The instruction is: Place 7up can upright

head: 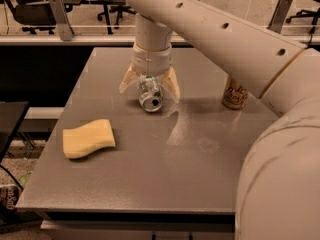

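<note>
A dim, amber-tinted light falls from overhead. The matt grey tabletop (125, 184) carries a pale sheen right of centre. Upper centre, the cream two-finger gripper (150, 90) stands spread either side of the small silver-and-green drink can (150, 98), whose end catches a small highlight. A soft shadow lies to their right, reaching toward the copper-orange can (235, 95). The yellow foam sponge (89, 138), at left, casts a thin shadow. The whole frame is soft; the can's lettering is perhaps too blurred to read.
</note>
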`<state>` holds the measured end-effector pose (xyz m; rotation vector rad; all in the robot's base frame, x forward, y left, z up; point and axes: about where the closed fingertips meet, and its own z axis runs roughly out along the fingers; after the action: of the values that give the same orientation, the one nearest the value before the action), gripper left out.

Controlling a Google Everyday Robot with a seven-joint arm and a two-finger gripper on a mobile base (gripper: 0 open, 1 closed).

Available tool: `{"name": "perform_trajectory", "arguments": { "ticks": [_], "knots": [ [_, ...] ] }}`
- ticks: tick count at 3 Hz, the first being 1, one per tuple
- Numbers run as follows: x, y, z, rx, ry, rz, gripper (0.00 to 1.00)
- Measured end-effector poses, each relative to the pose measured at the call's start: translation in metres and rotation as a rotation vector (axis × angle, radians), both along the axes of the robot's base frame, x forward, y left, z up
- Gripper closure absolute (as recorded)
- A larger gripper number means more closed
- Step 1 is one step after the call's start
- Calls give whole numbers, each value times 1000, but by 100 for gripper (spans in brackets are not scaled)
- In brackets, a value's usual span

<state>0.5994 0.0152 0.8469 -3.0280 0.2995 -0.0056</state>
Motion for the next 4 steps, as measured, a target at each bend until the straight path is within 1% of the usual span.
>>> {"name": "perform_trajectory", "arguments": {
  "ticks": [1, 2, 3, 4],
  "knots": [
    [2, -2, -2, -15, 3, -1, 41],
    [-2, -3, 8, 19, 22, -50, 72],
    [-2, 1, 26, 76, 46, -147, 94],
    [-1, 1, 48, 179, 102, -300, 100]
  ]
}}
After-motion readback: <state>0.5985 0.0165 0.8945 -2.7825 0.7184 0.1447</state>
